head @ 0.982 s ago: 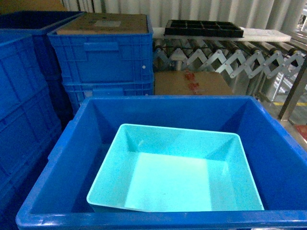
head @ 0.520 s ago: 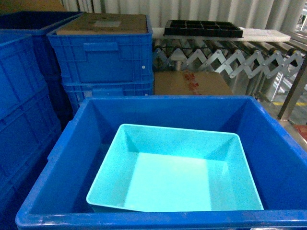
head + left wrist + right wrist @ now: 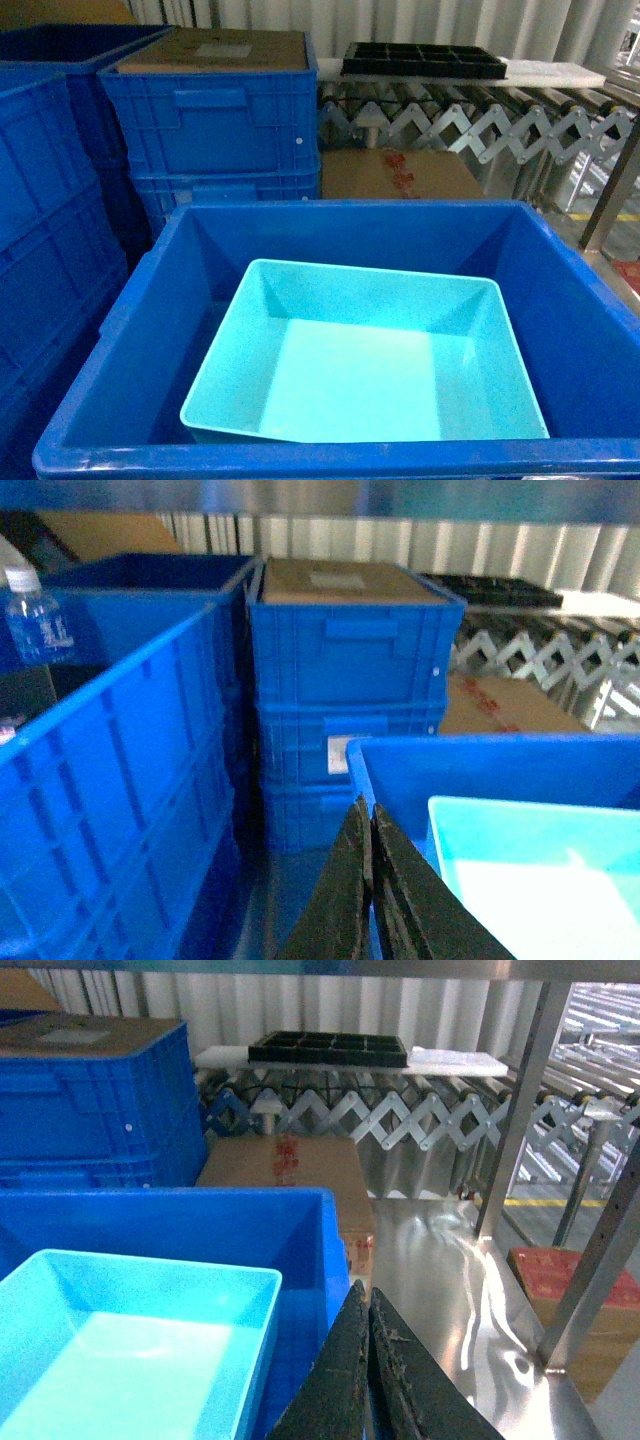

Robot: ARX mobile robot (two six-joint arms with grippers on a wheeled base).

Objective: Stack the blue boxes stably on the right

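Note:
A light turquoise blue box (image 3: 365, 365) lies tilted inside a large dark-blue crate (image 3: 600, 330), and nothing lies in it. The same tub shows in the left wrist view (image 3: 540, 870) and in the right wrist view (image 3: 130, 1340). My left gripper (image 3: 369, 810) is shut and holds nothing; it hangs over the crate's left corner (image 3: 400, 770), outside the tub. Over the crate's right wall (image 3: 310, 1260) is my right gripper (image 3: 363, 1290), also shut with nothing in it. Neither gripper shows in the head view.
Stacked dark-blue crates (image 3: 215, 125) stand behind and to the left, one topped with cardboard. A cardboard box (image 3: 400, 175) sits behind the big crate. A roller conveyor (image 3: 480, 120) carries a black tray (image 3: 425, 58). Steel floor (image 3: 450, 1260) and a metal post (image 3: 520, 1100) lie to the right.

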